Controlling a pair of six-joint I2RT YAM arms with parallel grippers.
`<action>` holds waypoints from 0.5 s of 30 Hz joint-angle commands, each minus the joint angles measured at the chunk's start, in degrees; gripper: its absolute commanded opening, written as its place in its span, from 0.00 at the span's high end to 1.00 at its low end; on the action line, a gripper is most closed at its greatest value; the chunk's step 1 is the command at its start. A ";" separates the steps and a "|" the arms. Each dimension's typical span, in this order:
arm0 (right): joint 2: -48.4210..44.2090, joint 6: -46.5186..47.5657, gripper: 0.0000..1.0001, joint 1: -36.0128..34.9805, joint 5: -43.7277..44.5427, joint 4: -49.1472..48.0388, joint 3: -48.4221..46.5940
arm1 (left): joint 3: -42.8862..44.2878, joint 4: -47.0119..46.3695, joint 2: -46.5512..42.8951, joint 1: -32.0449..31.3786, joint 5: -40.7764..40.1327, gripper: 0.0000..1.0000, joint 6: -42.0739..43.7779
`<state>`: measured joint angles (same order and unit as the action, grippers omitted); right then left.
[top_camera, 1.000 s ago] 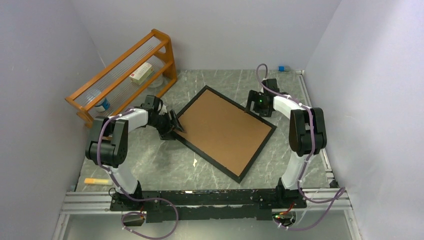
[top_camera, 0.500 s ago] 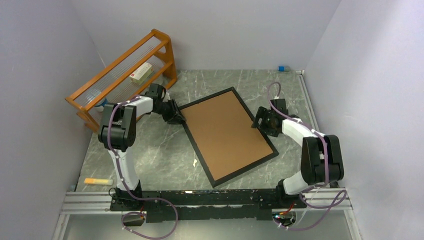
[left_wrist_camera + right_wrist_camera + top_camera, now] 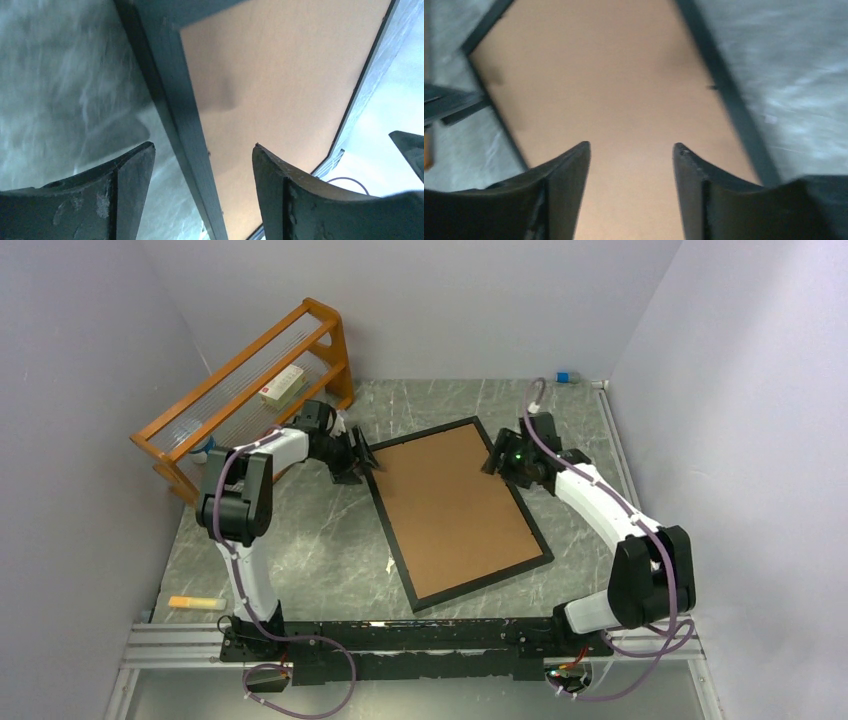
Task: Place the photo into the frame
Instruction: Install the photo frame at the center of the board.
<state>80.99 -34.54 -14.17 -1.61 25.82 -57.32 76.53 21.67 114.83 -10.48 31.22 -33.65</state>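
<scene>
Found the frame (image 3: 482, 581) flat on the grey marbled table (image 3: 300, 560), back side up, thin black border around a brown backing board (image 3: 450, 505). Set askew at mid-table, long sides running from far-left to near-right, between the two arms.

Left tool (image 3: 360, 455) at the frame's far-left corner. In its wrist view, fingers (image 3: 120, 195) spread wide, one over bare table, the other over the backing board, black rail passing between them. Nothing clamped. Cannot tell whether either finger touches the rail.

Right tool (image 3: 495, 455) at the far-right corner, green light showing on the wrist. In its wrist view, fingers (image 3: 566, 185) well apart, both above the backing board, the right-hand rail just outside them. Nothing held. Contact with the board not clear.

Both wrist views somewhat blurred, table pattern smeared.

Elsewhere on the table:
- orange wooden rack (image 3: 240, 390) at far left, along the wall, white box (image 3: 282, 387) on its shelf
- small white scrap (image 3: 389, 564) just beside the frame's left rail
- yellow-orange stick-shaped item (image 3: 193, 602) near the left arm's base, well apart from the frame
- small blue item (image 3: 563, 377) by the far wall
</scene>
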 commanded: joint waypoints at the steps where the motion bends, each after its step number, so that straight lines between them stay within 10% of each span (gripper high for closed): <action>1: 3.01 -0.43 0.44 -7.04 -15.81 -9.04 -0.74 | -5.32 -0.29 -8.10 0.02 -0.49 0.26 0.79; 7: 14.96 -9.44 0.66 -16.72 -35.75 -27.95 -1.78 | -16.70 -7.69 -10.41 -0.07 10.28 0.47 -2.43; 15: 31.84 -8.38 0.80 -22.56 -45.89 -26.07 -15.34 | -22.01 -11.80 -10.69 -0.57 13.29 0.50 -4.74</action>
<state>110.52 -41.91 -36.05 -39.11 3.97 -67.44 54.54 13.89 105.58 -10.55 41.43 -37.36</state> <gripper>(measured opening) 0.208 0.479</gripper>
